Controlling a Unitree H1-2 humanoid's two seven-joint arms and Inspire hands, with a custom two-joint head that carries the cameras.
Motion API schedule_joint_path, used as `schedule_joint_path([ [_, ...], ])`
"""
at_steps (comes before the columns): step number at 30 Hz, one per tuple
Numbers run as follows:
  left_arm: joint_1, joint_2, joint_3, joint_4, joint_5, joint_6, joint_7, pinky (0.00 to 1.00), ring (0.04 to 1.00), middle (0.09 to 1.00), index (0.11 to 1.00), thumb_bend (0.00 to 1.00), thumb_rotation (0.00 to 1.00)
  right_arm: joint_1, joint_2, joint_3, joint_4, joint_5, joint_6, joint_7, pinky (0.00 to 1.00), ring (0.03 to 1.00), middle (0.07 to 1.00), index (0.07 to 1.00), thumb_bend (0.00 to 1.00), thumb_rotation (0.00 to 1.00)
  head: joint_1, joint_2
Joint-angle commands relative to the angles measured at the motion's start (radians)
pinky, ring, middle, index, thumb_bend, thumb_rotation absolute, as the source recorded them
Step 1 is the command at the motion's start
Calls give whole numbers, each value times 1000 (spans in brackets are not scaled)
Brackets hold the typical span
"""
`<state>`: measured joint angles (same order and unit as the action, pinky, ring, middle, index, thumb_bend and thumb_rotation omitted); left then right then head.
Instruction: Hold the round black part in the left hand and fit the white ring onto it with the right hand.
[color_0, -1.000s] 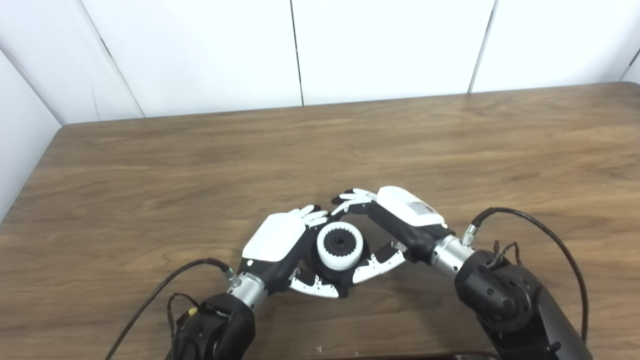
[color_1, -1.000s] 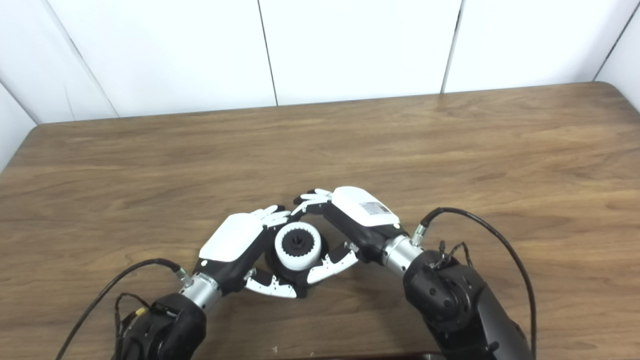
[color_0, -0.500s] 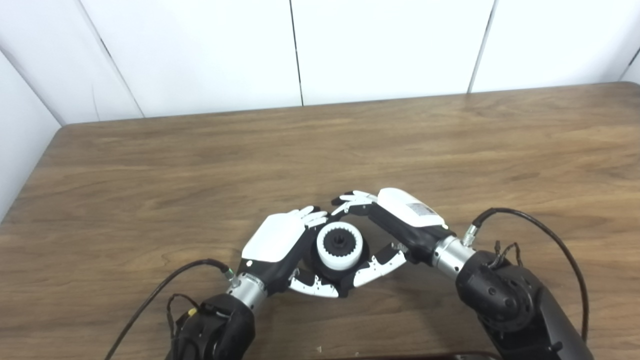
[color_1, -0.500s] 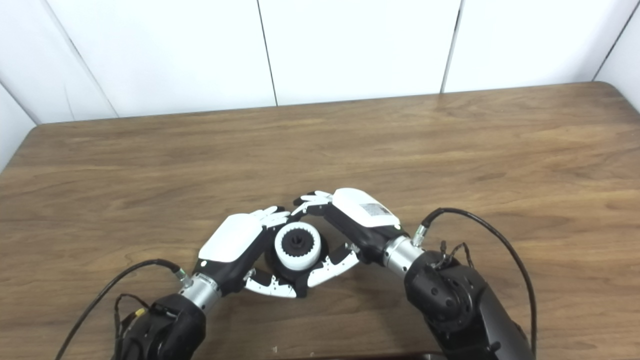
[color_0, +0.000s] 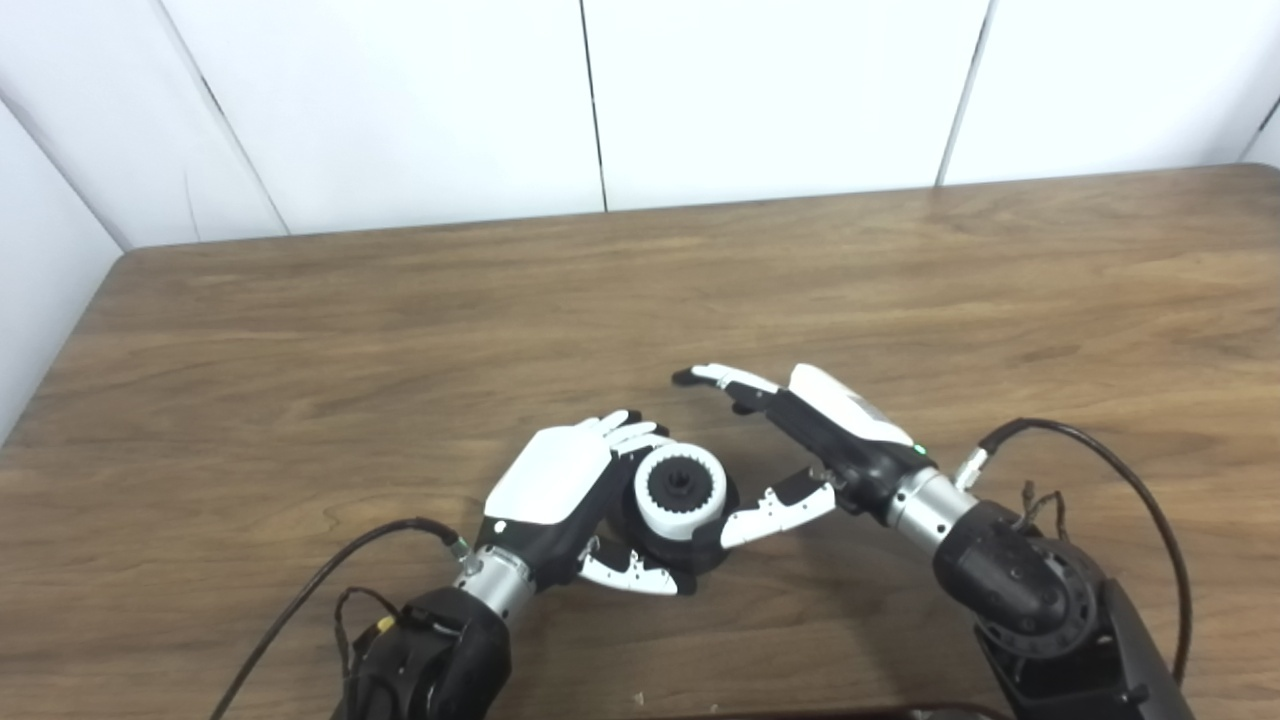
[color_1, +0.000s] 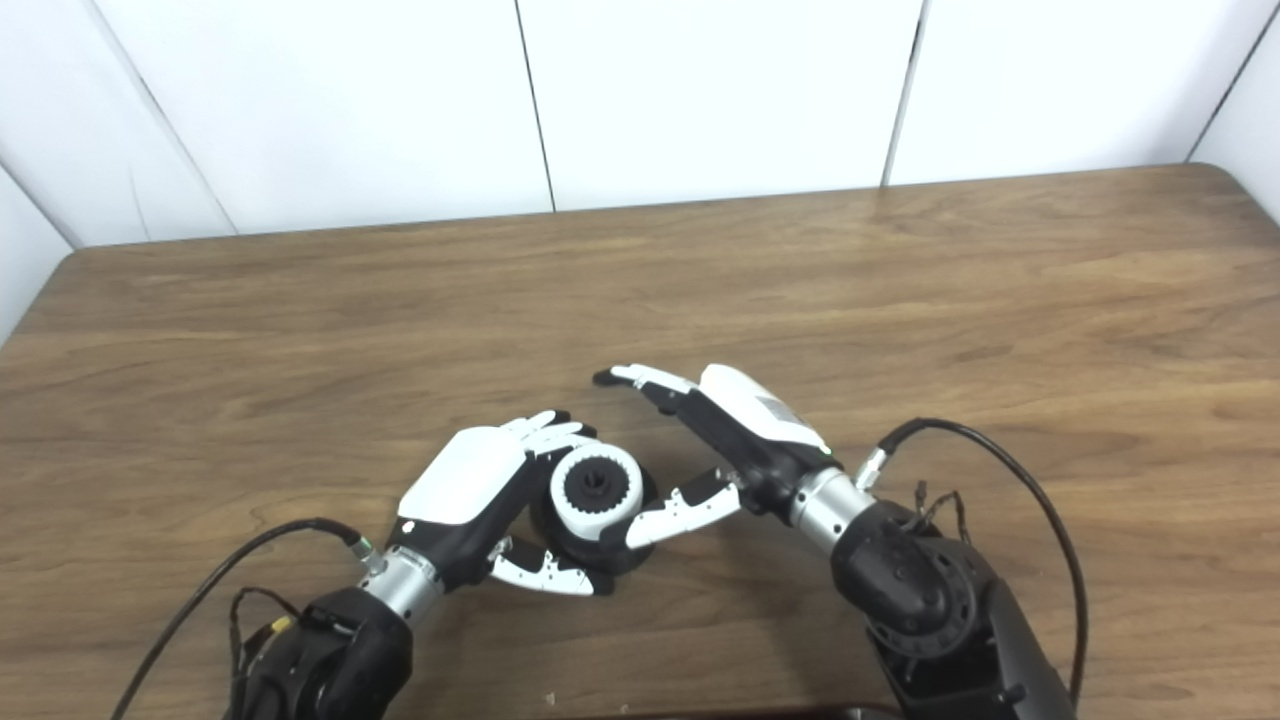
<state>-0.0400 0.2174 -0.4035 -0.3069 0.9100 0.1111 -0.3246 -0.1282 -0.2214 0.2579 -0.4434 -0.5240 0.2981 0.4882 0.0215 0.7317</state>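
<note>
Brown wood-grain table (color_0: 400, 300) — rounded corners; white panelled wall (color_0: 760, 90) behind, dark seams.

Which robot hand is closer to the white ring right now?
The left. The left robot hand wraps the black part that carries the white ring; the right robot hand is open beside it, only its thumb near.

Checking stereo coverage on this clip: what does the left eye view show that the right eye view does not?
More in the left eye view: a side wall left of the table. More in the right eye view: the table's rounded far right corner. Both: the left hand holding the round black part with the white ring on it, and the right hand open beside it.
</note>
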Motion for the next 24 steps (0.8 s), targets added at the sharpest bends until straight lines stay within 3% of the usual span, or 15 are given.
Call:
schedule_joint_path([
  [1,-11,11,7,-14,34,7,0,929,948,885,760,860,345,-24,0,-24,-33,31,-7,-30,841,936,947,915,950,485,1,0],
  [15,-3,30,48,-48,14,37,-38,931,947,888,819,905,352,-11,-21,-65,-45,63,25,-49,836,934,938,886,978,500,4,1],
  [24,14,35,142,-78,-142,74,-73,857,930,895,895,944,345,10,-29,-91,-43,80,29,-70,837,930,929,860,988,509,1,-3],
])
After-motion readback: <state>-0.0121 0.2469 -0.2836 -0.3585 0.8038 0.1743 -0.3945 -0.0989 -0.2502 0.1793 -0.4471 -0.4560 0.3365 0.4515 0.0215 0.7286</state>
